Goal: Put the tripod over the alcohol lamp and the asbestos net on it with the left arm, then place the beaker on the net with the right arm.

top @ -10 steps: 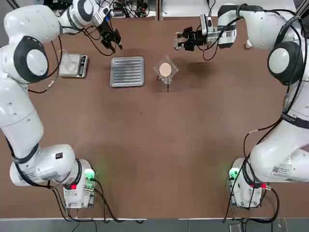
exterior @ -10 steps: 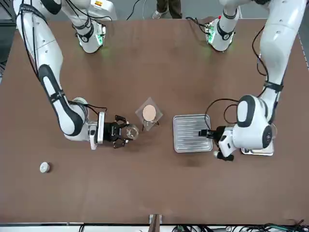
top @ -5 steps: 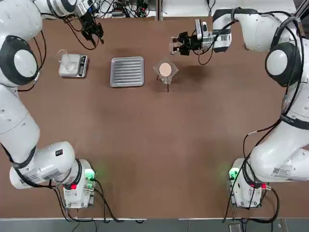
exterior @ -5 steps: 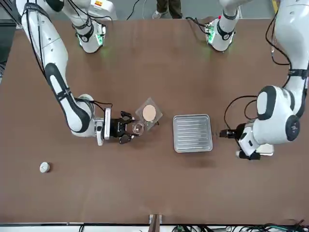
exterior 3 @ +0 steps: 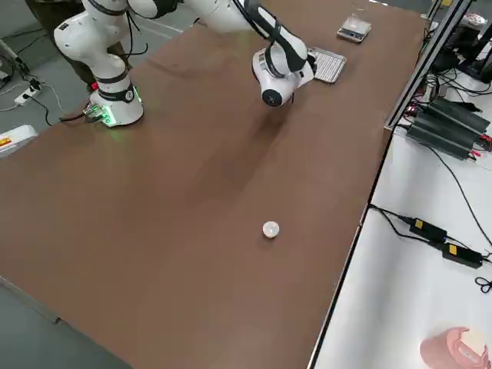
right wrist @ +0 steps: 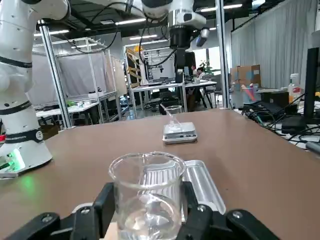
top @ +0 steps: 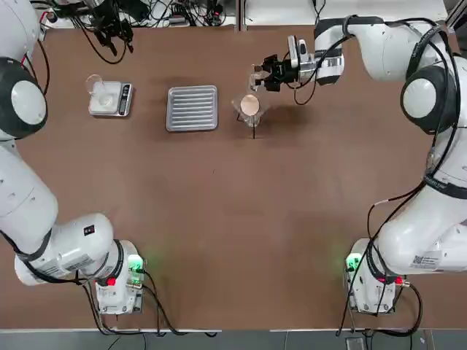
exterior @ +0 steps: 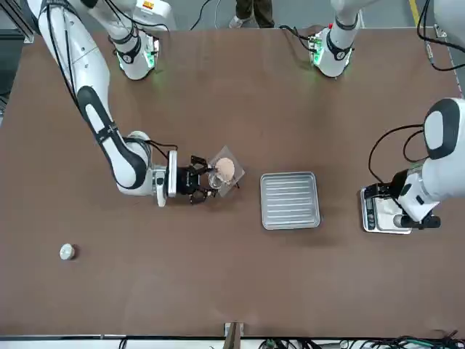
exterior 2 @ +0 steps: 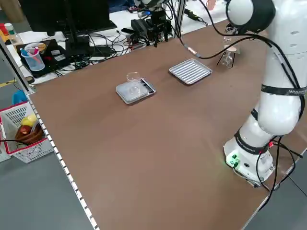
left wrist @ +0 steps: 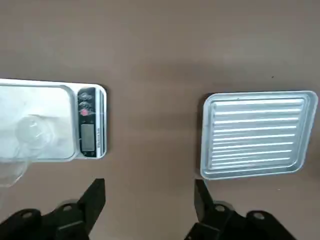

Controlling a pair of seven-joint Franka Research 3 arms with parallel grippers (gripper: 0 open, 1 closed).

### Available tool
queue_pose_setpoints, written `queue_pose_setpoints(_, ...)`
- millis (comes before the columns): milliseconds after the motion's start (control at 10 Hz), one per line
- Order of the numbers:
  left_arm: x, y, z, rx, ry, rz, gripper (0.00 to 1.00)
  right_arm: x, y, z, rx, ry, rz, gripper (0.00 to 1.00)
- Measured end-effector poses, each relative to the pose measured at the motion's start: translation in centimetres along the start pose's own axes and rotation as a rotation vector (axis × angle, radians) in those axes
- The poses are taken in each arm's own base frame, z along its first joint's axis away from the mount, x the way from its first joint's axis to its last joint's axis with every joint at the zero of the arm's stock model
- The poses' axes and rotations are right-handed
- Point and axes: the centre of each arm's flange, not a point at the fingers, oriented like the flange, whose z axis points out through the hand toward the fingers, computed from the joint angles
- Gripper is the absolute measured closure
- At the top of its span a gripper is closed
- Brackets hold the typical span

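Top view: your right gripper [top: 257, 75] is clamped on the beaker [top: 256, 74], at 12 o'clock of the asbestos net [top: 250, 106], which sits on the tripod [top: 252, 125]. Your left gripper [top: 117, 33], at 12 o'clock of the scale [top: 111, 98], stands spread wide and holds nothing.

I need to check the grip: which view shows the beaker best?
The right wrist view: the beaker is in the lower middle of the frame, clear and upright between the right gripper's fingers. Top and front views show only a small glint beside the net. The side views barely show it.
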Motion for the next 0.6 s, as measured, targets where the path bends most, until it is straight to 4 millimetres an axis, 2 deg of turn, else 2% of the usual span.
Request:
queue_pose_setpoints(300, -1.3, 2.5, -2.7, 0.074, 0.026, 0.017, 0.12, -1.1, -2.2, 1.4, 0.011, 0.015, -0.017, 0.41)
queue_pose_setpoints(500, -2.7, 2.9, -5.8, 0.087, 0.062, 0.016, 0.00, -1.5, -3.1, 2.1, 0.017, 0.023, -0.023, 0.41)
queue_pose_setpoints(600, -3.6, 2.8, -7.6, 0.089, 0.088, 0.014, 0.00, -1.7, -3.6, 2.4, 0.023, 0.027, -0.027, 0.41)
